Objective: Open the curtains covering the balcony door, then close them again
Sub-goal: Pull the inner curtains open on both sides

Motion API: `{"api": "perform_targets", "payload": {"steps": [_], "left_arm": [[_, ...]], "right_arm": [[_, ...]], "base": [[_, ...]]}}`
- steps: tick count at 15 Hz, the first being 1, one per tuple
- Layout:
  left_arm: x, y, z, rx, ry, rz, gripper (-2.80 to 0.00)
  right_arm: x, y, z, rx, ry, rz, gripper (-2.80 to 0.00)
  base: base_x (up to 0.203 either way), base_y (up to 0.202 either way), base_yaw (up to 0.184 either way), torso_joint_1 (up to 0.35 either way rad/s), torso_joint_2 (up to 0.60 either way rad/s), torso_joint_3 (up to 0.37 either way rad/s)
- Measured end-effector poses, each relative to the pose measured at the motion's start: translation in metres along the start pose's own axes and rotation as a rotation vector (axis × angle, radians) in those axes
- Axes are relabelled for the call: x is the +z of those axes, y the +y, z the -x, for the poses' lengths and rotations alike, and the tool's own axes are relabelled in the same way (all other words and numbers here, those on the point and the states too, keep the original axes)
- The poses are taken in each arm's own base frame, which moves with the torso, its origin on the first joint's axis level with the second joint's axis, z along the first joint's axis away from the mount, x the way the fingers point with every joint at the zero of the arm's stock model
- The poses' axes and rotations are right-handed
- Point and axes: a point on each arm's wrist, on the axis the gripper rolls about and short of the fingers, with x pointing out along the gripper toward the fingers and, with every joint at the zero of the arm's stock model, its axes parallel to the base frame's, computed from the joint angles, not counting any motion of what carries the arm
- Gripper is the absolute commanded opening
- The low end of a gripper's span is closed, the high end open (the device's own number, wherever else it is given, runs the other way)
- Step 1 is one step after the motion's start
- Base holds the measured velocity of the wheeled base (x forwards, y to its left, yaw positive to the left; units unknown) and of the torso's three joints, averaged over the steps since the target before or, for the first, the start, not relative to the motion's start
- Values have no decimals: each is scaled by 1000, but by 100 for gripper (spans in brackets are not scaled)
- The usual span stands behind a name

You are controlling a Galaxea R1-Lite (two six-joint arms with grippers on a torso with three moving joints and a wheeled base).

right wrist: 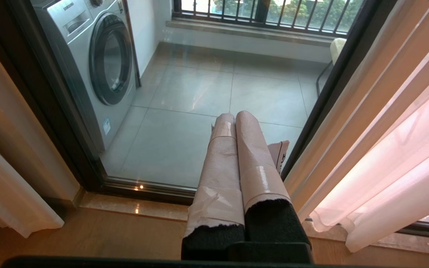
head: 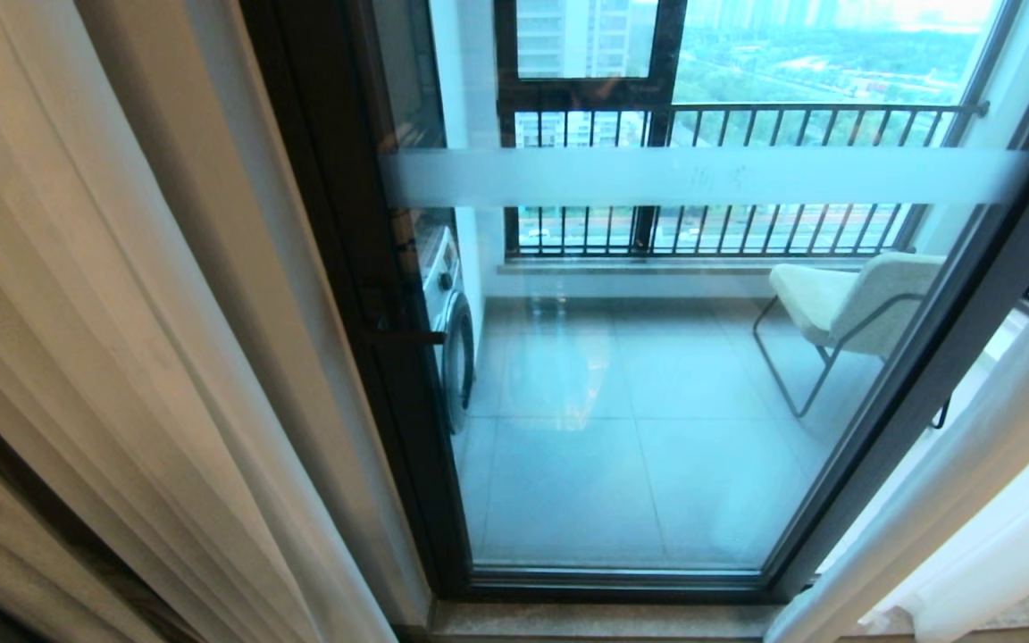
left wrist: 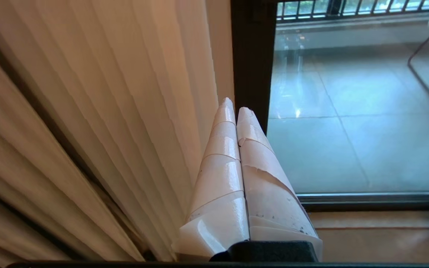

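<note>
Tape-wrapped jaws of the left gripper [left wrist: 237, 108] are clenched on nothing beside the bunched curtains [left wrist: 125, 93]; the right gripper [right wrist: 235, 117] is clenched too, facing the bare balcony door [head: 657, 402]. Beyond the glass stand a washing machine [right wrist: 95, 59], a chair [head: 845, 304] and a railing [head: 729, 179].

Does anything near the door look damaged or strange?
Yes: the tape wrapping on the right end effector is torn and ragged at its base, with a loose flap. The curtains and balcony door look normal.

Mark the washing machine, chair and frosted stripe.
washing machine [right wrist: 110, 70]: right wrist view, on its round door.
chair [head: 845, 299]: head view, on the seat cushion.
frosted stripe [head: 702, 176]: head view, mid-band on the glass.
</note>
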Motion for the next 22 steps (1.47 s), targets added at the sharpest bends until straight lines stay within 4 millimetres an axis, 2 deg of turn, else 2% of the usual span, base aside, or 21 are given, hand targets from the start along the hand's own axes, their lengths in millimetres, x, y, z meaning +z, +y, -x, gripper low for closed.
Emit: {"api": "perform_targets", "payload": {"steps": [22], "left_arm": [[-1, 0, 1, -2, -15, 22, -280]], "right_arm": [[0, 0, 0, 0, 0, 0, -280]], "base": [[0, 0, 0, 0, 0, 0]]}}
